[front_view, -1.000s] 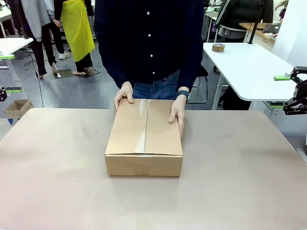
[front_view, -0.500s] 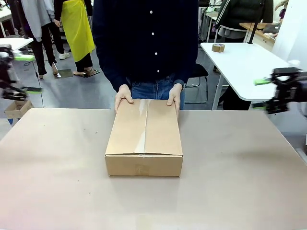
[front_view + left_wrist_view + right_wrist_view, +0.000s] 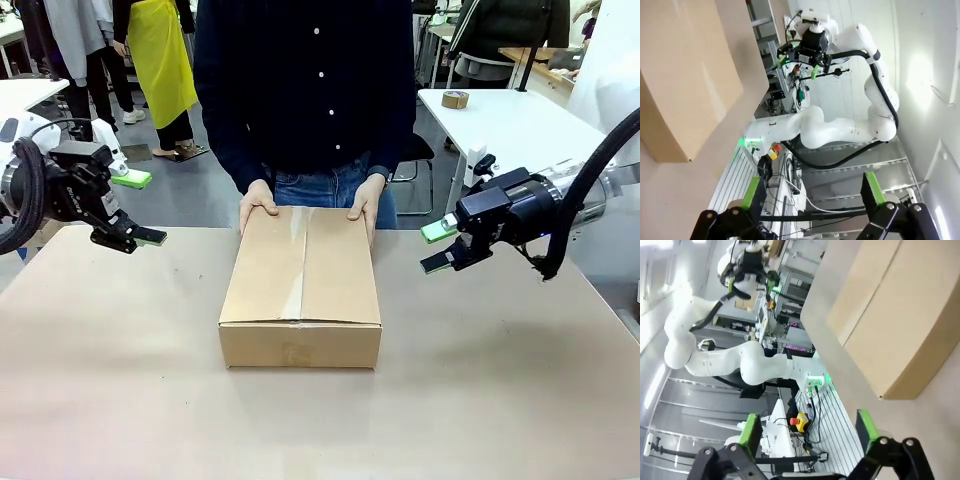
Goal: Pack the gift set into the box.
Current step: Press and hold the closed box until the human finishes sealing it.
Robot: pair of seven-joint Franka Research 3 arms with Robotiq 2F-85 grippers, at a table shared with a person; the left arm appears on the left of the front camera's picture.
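Two flanked the shut box (image 3: 302, 285): left gripper (image 3: 140, 208), right gripper (image 3: 436, 248), both spread, empty. Flaps (image 3: 300, 262) probably needed opening next.

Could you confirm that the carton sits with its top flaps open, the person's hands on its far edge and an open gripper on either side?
Not quite: the front view shows the carton with its top flaps closed flat. The person's hands do rest on its far edge, with the left gripper and right gripper open on either side.
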